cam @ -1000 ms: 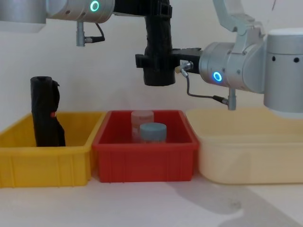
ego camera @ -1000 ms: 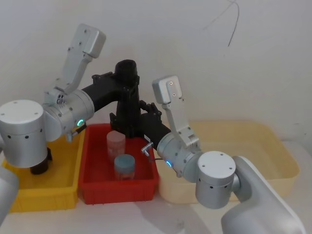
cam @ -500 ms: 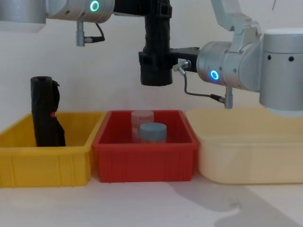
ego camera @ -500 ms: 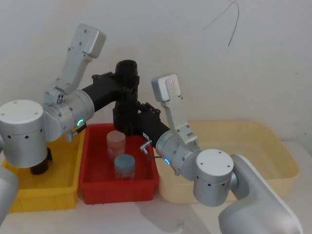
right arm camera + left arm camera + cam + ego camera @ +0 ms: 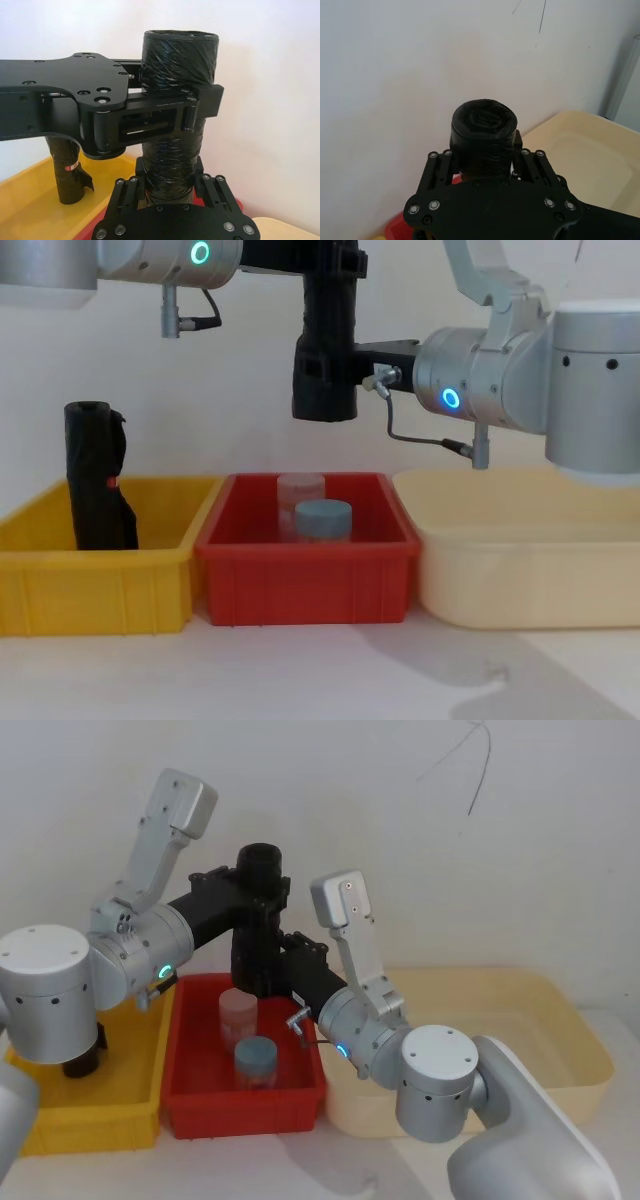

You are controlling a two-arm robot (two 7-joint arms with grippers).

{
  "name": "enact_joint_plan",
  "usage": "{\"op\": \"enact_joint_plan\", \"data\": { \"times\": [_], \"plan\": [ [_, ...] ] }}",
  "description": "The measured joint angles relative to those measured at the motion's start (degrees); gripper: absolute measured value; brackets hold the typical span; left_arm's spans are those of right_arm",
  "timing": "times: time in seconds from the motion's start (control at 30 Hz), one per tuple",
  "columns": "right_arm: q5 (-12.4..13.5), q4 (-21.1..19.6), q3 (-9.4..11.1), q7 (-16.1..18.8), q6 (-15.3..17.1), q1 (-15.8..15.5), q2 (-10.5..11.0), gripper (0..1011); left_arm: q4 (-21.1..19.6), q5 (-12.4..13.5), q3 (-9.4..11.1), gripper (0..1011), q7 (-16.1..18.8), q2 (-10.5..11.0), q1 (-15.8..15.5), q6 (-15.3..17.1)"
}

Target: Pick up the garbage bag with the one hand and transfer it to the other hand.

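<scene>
The garbage bag (image 5: 329, 330), a tightly rolled black cylinder, hangs upright in the air above the red bin (image 5: 305, 580). My left gripper (image 5: 331, 262), on the arm with the green-teal ring, is opening around its upper part; the right wrist view shows the fingers around the bag (image 5: 180, 55) below its top. My right gripper (image 5: 325, 378), on the arm with the blue ring, reaches in from the right and is shut on the lower part, its fingers (image 5: 141, 172) pressing both sides. From the head, the bag (image 5: 262, 865) stands between both grippers.
The red bin holds a pale clear jar (image 5: 300, 485) and a blue-lidded jar (image 5: 323, 515). In the yellow bin (image 5: 95, 585) on the left stands another black roll with a red mark (image 5: 95, 480). A cream tub (image 5: 520, 570) sits on the right.
My right gripper has slid left and closed in around the lower part of the bag. The bag and left gripper have stayed nearly still.
</scene>
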Motion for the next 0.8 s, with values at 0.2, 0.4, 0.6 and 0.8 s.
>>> {"op": "enact_joint_plan", "data": {
  "times": [0.2,0.4,0.6,0.8],
  "plan": [
    [0.1,-0.3,0.6,0.0,0.0,-0.2,-0.1,518,0.0,0.0,0.0,671,0.0,0.0,0.0,0.0],
    [0.4,-0.8,2.0,-1.0,0.5,-0.6,-0.2,518,-0.8,-0.3,-0.2,861,-0.5,0.4,0.4,0.1],
    [0.6,-1.2,3.6,-2.4,1.3,-0.8,0.0,518,-2.5,-1.3,-1.0,1001,-1.3,1.4,1.5,0.4],
    [0.6,-1.8,5.6,-4.3,2.9,-1.3,0.6,518,-5.1,-3.0,-2.3,1000,-2.2,2.9,3.4,0.4]
  ]
}}
